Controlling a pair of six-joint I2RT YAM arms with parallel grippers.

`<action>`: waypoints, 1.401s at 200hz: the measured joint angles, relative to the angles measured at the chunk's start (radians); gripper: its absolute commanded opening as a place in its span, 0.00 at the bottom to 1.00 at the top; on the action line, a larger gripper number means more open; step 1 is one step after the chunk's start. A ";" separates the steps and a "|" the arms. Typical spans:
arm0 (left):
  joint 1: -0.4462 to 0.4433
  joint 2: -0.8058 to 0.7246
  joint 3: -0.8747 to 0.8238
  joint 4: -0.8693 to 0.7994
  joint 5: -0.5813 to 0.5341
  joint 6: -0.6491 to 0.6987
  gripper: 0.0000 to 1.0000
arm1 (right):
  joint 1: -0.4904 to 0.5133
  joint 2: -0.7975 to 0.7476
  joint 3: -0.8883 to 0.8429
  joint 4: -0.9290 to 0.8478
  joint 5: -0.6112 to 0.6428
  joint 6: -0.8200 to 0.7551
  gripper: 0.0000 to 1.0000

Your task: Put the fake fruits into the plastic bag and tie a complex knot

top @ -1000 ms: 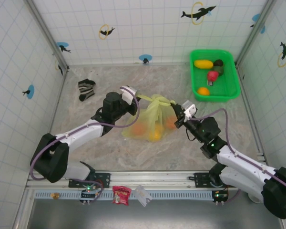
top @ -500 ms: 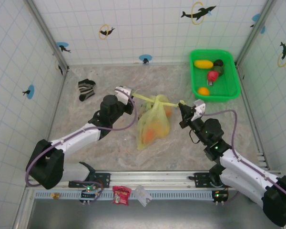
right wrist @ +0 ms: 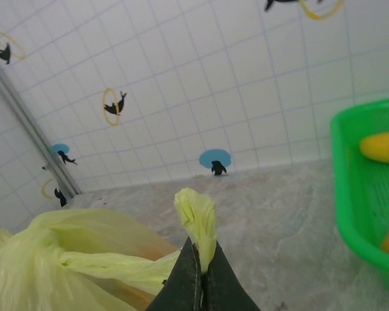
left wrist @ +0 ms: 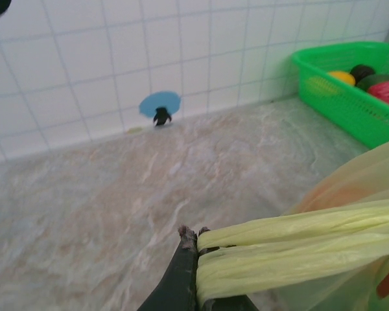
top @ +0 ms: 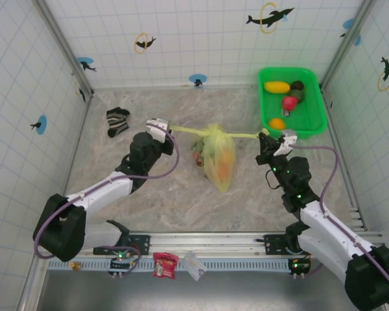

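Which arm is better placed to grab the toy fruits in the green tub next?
Right. The right pincer sits beside the green plastic tub; the left pincer is beyond the pale-yellow plastic bag. Both clamp that bag, so it must release first.

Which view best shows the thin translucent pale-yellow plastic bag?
Top external: the whole thin, translucent pale-yellow plastic bag shows, fruit inside, handle strips stretched sideways. Left wrist catches one strip and a bag corner; right wrist, the bunched top and a strip end.
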 measured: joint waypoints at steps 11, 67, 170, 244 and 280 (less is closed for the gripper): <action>0.032 0.000 -0.022 0.003 0.017 -0.024 0.00 | -0.035 -0.002 -0.023 -0.008 -0.019 0.043 0.00; 0.069 0.031 -0.032 0.006 0.114 -0.092 0.00 | -0.113 0.005 -0.068 -0.005 -0.133 0.157 0.00; 0.004 0.080 -0.010 -0.106 0.095 -0.201 0.28 | -0.096 0.041 -0.068 -0.046 -0.109 0.156 0.30; 0.002 -0.080 -0.005 -0.202 0.121 -0.120 0.98 | -0.097 -0.038 0.056 -0.124 -0.164 0.106 0.98; 0.002 -0.266 -0.019 -0.199 0.088 -0.082 0.98 | -0.097 -0.039 0.246 -0.310 -0.114 -0.012 0.98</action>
